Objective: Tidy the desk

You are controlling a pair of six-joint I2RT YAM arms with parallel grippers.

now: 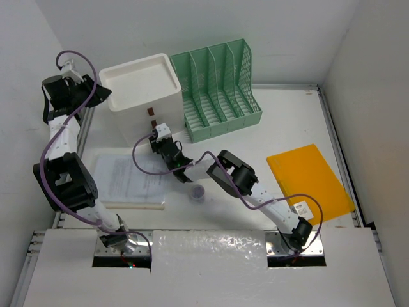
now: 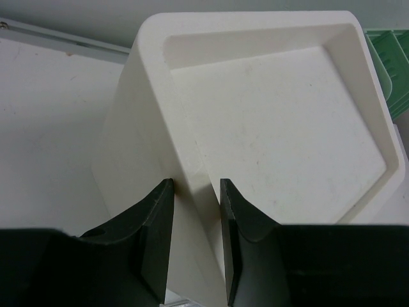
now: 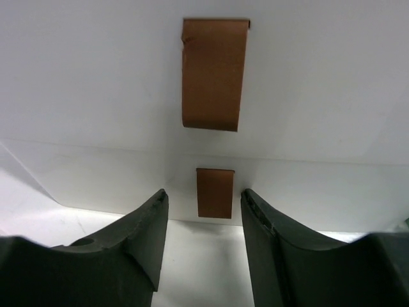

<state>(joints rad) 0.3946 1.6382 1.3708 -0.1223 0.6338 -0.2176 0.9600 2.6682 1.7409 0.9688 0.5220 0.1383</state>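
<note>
Desk [image 1: 287, 115]: underlies everything. Paper stack [image 1: 128, 176], yellow folder [image 1: 307, 179] and small purple item [image 1: 198, 192] lie loose; tidying judged barely begun. Right gripper [image 3: 204, 195]: fingers spread about the drawer box's [image 1: 140, 83] lower handle [image 3: 215, 192]. Left gripper [image 2: 197, 182]: fingers narrowly parted over the box rim; grip untellable.

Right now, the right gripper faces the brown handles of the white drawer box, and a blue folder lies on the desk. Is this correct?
The folder is orange, not blue; the top external view shows it. The rest holds.
</note>
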